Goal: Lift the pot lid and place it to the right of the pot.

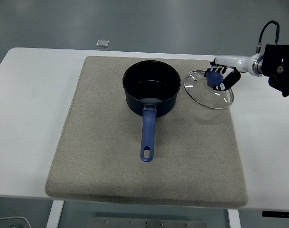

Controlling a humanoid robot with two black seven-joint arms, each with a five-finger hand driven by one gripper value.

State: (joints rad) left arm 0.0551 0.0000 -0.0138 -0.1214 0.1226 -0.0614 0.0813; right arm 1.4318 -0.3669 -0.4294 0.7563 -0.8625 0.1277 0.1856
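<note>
- my right arm [279,64] reaches in from the right edge, black at the forearm with a white wrist section, stretched leftward over the far right part of the table.
- my right hand [222,76] hangs at the end of it, fingers [226,81] pointing down and curled around the blue knob [213,79] of the glass lid [208,89]; i am gripping that knob.
- the lid sits directly beneath my hand, just beside the pot on its right, over the far right corner of the grey mat [111,161]. i cannot tell whether its rim rests fully on the mat or is slightly tilted.
- the dark blue pot [151,88] stands open and upright on the mat, its blue handle [148,137] pointing toward the table's near edge.
- the lid's rim and the pot's wall are close but apart.
- the mat lies on the white table [25,118].
- a small grey square object [103,43] lies at the table's far edge.
</note>
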